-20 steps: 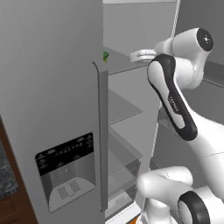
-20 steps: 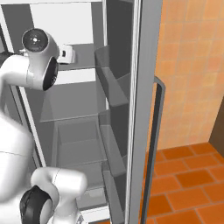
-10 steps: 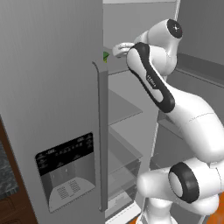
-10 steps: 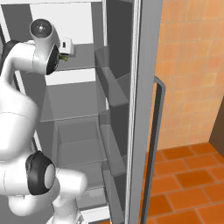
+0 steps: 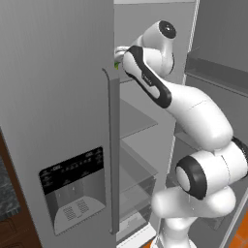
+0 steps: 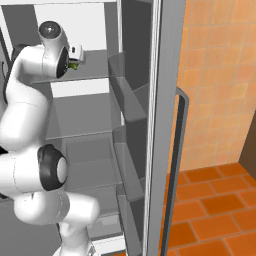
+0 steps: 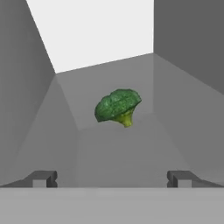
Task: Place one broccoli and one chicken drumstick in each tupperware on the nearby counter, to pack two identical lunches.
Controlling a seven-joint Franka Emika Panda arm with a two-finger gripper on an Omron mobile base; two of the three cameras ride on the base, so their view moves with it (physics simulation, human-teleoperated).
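A bright-green broccoli (image 7: 119,107) lies on an upper shelf of the open fridge, straight ahead of my gripper (image 7: 112,179) and some way off. The gripper is open, its two dark fingertips (image 7: 43,178) wide apart with nothing between them. In the left base view a sliver of the broccoli (image 5: 116,64) peeks out beside the white hand at the top shelf. From the right base view the broccoli (image 6: 73,65) sits just under the hand. A strip of the dark marbled counter (image 5: 6,193) shows at the lower left. The chicken drumstick and the tupperware are out of view.
The grey left fridge door with its dispenser panel (image 5: 72,189) stands close on the arm's left. The open right door (image 6: 132,100) carries shelf bins and a long handle (image 6: 175,150). Glass shelves and drawers (image 6: 87,155) lie below the hand. Orange floor tiles (image 6: 215,200) are at the right.
The arm has swung up and leftward into the fridge, bringing the hand to the top shelf near the broccoli. The jaws have stayed open.
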